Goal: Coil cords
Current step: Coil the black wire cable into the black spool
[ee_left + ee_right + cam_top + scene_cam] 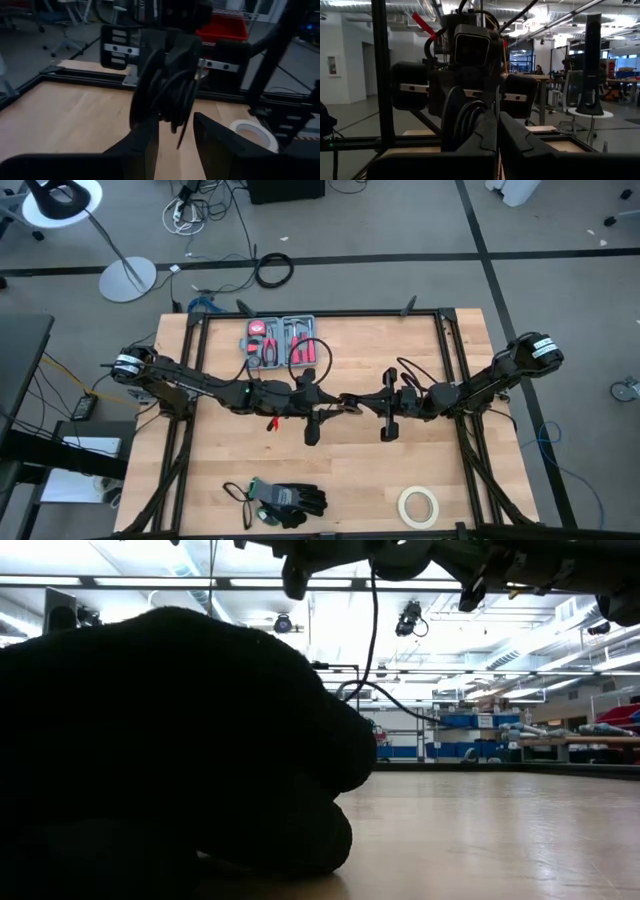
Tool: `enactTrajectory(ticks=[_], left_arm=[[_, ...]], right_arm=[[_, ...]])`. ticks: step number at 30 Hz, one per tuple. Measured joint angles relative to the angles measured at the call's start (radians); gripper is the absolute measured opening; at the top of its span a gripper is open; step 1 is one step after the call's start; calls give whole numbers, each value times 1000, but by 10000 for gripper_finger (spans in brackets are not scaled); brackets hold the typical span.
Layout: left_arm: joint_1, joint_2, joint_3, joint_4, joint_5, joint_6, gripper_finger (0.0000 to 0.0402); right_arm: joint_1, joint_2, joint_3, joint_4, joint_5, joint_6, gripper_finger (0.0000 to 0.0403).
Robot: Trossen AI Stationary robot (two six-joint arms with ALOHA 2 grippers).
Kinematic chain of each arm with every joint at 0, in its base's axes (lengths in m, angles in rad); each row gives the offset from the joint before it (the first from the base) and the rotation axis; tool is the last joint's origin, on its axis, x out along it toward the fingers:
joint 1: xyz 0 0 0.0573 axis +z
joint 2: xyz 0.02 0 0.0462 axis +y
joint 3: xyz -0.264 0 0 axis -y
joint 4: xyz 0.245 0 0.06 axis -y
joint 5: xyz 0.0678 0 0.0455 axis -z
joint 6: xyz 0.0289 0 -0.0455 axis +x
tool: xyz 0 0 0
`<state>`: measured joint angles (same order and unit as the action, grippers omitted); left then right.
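Above the counter (330, 470), largely blocked in the low view by the black gloves (170, 740), the left end effector (338, 406) is spread beside the coiled cord (172, 95), which is clamped in the closed right end effector (356, 404).

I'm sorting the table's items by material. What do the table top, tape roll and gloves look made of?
Table top: pale wood, matt, with visible plank seams. Tape roll: cream, paper-like, probably masking tape. Gloves: black fabric, dull and soft-looking; exact fibre unclear.
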<state>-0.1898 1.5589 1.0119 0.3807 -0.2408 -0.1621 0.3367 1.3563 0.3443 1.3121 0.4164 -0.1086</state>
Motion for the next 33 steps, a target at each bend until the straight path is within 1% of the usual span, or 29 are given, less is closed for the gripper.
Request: enactTrajectory(ticks=[1, 3, 6, 7, 12, 19, 23, 28, 30, 33], left_arm=[[0, 1, 0, 0, -10, 0, 115], [-1, 8, 0, 10, -24, 1, 88], [-2, 17, 0, 20, -27, 4, 26], [-2, 17, 0, 20, -27, 6, 15], [-2, 19, 4, 15, -52, 31, 3], [-2, 18, 97, -144, -60, 77, 1], [-10, 18, 151, -237, -78, 104, 1], [-14, 16, 207, -388, -115, 105, 0], [-13, 17, 237, -468, -107, 104, 0], [-12, 16, 281, -570, -94, 104, 0]], right_arm=[[0, 0, 0, 0, 2, 1, 0], [0, 0, 0, 0, 6, 9, 1], [-1, 0, 0, -1, 13, 11, 5], [-1, 0, 0, 0, 15, 13, 8], [-1, -1, 0, -1, 16, 14, 38], [7, -3, 0, 5, 10, 57, 118], [16, -13, 0, 24, 18, 57, 150], [45, -73, 1, 1, 21, 19, 164], [59, -88, 2, -14, 22, 5, 164], [79, -104, 2, -58, 79, -7, 161]])
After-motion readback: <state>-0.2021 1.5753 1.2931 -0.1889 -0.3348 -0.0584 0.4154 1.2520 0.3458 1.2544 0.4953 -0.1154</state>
